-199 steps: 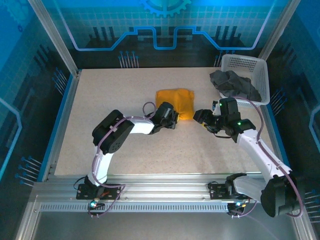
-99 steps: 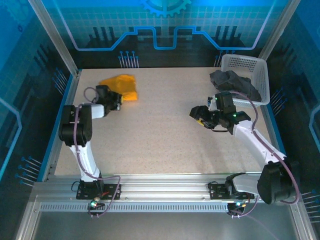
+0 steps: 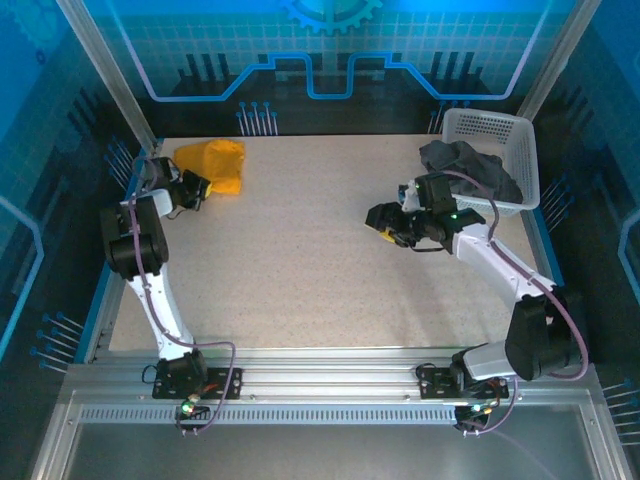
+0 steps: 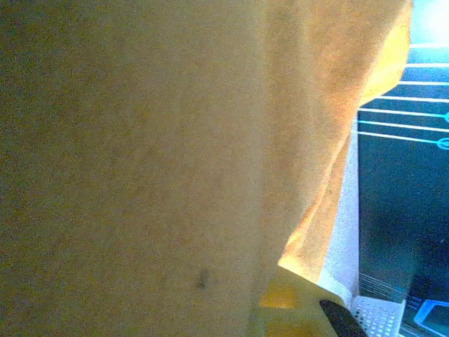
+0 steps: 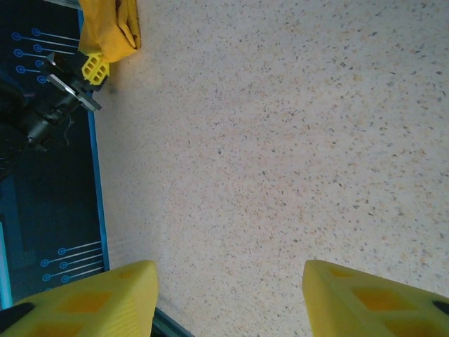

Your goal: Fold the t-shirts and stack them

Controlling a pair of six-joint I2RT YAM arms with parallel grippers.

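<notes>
- The orange shirt lies folded in the far left corner of the table, with its long axis running roughly left to right.
- The left gripper is at the shirt's near left edge, jaws together and pinching the cloth.
- The left arm reaches straight along the table's left edge.
- The grey shirt spills over the near left rim of the basket.
- The right gripper hovers over bare table near the grey shirt, jaws apart and empty, its arm stretched out and pointing left.
</notes>
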